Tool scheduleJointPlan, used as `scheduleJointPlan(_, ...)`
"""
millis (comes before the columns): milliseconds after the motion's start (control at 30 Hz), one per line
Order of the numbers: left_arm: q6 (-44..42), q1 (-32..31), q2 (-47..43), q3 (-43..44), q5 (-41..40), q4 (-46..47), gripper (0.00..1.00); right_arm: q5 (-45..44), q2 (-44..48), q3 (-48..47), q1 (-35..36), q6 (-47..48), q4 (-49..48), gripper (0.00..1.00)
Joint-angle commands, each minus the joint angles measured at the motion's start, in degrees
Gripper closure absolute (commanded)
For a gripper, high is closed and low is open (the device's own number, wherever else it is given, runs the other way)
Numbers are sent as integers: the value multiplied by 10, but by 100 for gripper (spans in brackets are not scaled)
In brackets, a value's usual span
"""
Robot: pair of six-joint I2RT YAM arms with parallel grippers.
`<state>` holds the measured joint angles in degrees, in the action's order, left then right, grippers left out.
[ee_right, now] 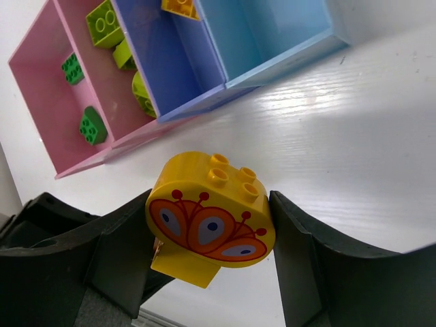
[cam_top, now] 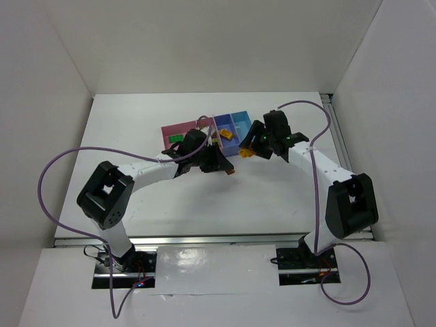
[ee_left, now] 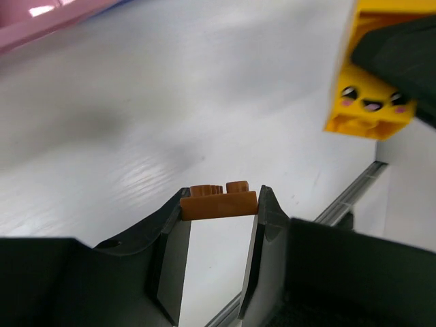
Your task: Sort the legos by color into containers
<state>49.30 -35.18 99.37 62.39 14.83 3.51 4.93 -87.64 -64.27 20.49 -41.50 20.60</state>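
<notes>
My left gripper point(ee_left: 219, 199) is shut on a small brown-orange lego point(ee_left: 219, 204), held above the white table just in front of the containers point(cam_top: 204, 131). My right gripper point(ee_right: 210, 201) is shut on a rounded orange-yellow lego point(ee_right: 211, 214) printed with a red wing pattern. Both grippers point(cam_top: 228, 169) point(cam_top: 251, 146) hang close together, and the orange-yellow lego point(ee_left: 371, 102) shows a small printed face in the left wrist view. Dark green legos point(ee_right: 90, 126) lie in the outer pink bin point(ee_right: 41, 102). Lime-green legos point(ee_right: 105, 24) are in the second pink bin. An orange-yellow lego point(ee_right: 180, 7) is in the violet-blue bin point(ee_right: 170, 68).
The light blue bin point(ee_right: 272, 34) at the row's right end shows no bricks. White walls enclose the table point(cam_top: 286, 197) on three sides. A metal rail point(cam_top: 334, 129) runs along its right edge. Purple cables point(cam_top: 51, 170) loop from both arms.
</notes>
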Motion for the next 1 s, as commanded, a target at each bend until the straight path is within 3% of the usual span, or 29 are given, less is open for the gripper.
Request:
scheduleJointPlan(0, -37, 1, -4, -10, -12, -15, 100, -5, 6, 12, -8, -7, -18, 57)
scheduleJointPlan(200, -82, 20, -21, 18, -22, -55, 100, -51, -6, 31, -13, 18, 0, 57)
scheduleJointPlan(233, -93, 27, -9, 43, -10, -94, 100, -57, -6, 36, -13, 18, 0, 57)
scheduleJointPlan(300, -124, 34, 51, 194, 13, -185, 100, -65, 10, 56, -19, 18, 5, 57)
scheduleJointPlan(333, -131, 34, 72, 229, 13, -205, 100, -65, 15, 62, -25, 18, 5, 57)
scheduleJointPlan(567, -131, 34, 219, 458, 19, -263, 100, -92, 67, 80, -35, 29, 40, 57)
scheduleJointPlan(900, -133, 39, 387, 668, 16, -238, 100, -95, 135, 136, -35, 17, 59, 57)
scheduleJointPlan(933, -134, 39, 397, 679, 16, -238, 99, -95, 135, 136, -35, 17, 59, 57)
scheduleJointPlan(967, -139, 44, 411, 688, 16, -248, 90, -95, 135, 136, -35, 22, 59, 57)
